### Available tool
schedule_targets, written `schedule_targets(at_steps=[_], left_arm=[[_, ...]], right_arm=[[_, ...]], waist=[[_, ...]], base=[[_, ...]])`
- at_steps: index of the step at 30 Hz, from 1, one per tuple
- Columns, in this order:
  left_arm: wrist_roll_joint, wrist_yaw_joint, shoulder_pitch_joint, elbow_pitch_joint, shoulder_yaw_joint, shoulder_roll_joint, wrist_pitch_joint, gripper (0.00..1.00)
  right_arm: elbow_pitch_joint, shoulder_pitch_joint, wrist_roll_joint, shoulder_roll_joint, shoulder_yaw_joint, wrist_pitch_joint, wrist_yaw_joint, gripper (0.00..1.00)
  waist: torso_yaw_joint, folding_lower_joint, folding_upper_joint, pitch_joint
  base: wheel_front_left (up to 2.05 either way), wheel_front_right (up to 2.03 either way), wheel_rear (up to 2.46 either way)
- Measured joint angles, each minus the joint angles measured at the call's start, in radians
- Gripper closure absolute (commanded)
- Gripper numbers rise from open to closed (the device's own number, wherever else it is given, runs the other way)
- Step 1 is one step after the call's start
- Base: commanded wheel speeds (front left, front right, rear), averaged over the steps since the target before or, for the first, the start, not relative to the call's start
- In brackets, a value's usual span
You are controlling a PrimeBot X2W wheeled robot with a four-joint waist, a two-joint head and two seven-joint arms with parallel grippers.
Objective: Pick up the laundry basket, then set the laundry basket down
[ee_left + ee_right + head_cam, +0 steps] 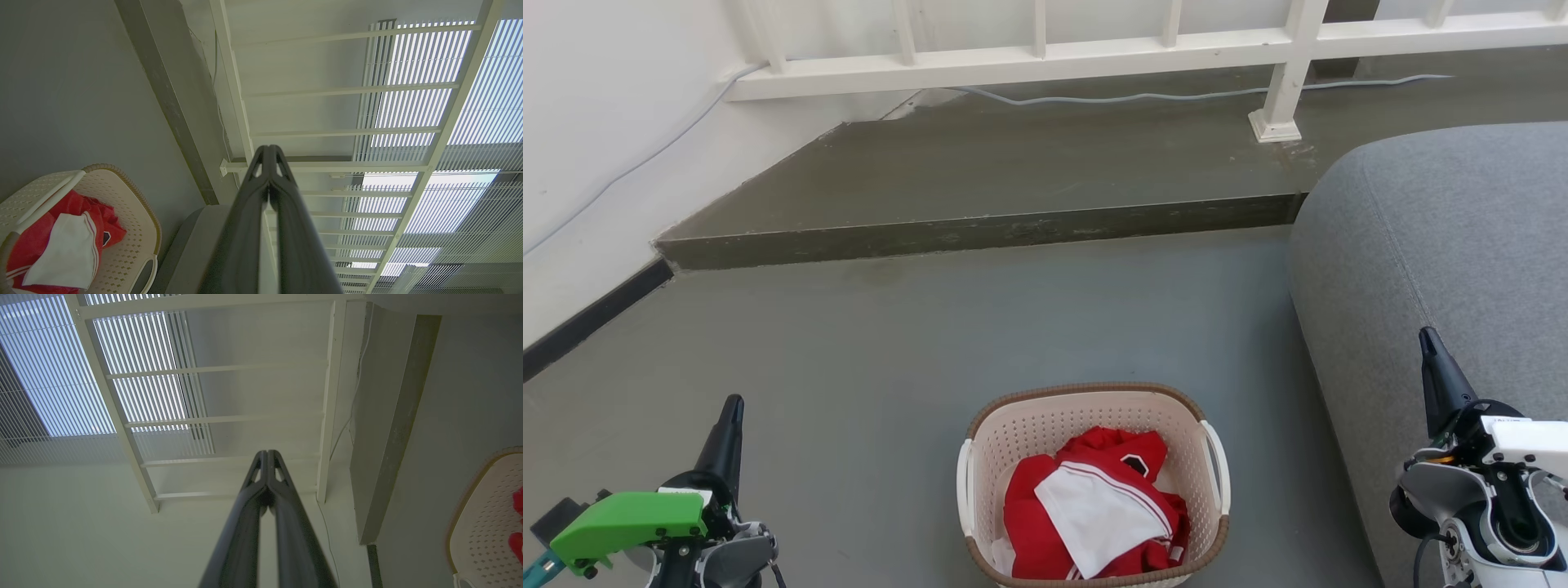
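Laundry basket (1029, 437) sits on the grey floor (849, 367) at the lower centre of the head view, holding red and white clothes (1094, 506), near the grey sofa (1445, 245). Left gripper (734, 404) at lower left and right gripper (1426, 336) at lower right each have fingers pressed together, well apart from it. Best to spread both, come down evenly onto the two white handles (965, 490), then lift level.

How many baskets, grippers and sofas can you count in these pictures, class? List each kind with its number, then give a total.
laundry basket: 1
grippers: 2, the left gripper and the right gripper
sofa: 1
Total: 4
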Motion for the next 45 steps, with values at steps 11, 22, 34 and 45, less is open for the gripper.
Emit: schedule_targets(at_steps=[11, 22, 34, 45], left_arm=[[0.0, 0.0, 0.0, 0.0, 0.0, 0.0, 0.0, 1.0], [0.0, 0.0, 0.0, 0.0, 0.0, 0.0, 0.0, 1.0], [0.0, 0.0, 0.0, 0.0, 0.001, 0.0, 0.0, 1.0], [0.0, 0.0, 0.0, 0.0, 0.001, -0.001, 0.001, 1.0]], right_arm=[[0.0, 0.0, 0.0, 0.0, -0.001, 0.0, 0.0, 1.0], [0.0, 0.0, 0.0, 0.0, -0.002, 0.0, 0.0, 1.0], [0.0, 0.0, 0.0, 0.001, -0.003, 0.0, 0.0, 1.0], [0.0, 0.0, 0.0, 0.001, -0.003, 0.0, 0.0, 1.0]], waist=[[0.0, 0.0, 0.0, 0.0], [0.0, 0.0, 0.0, 0.0], [0.0, 0.0, 0.0, 0.0], [0.0, 0.0001, 0.0, 0.0]], base=[[0.0, 0.0, 0.0], [0.0, 0.0, 0.0], [0.0, 0.0, 0.0], [0.0, 0.0, 0.0]])
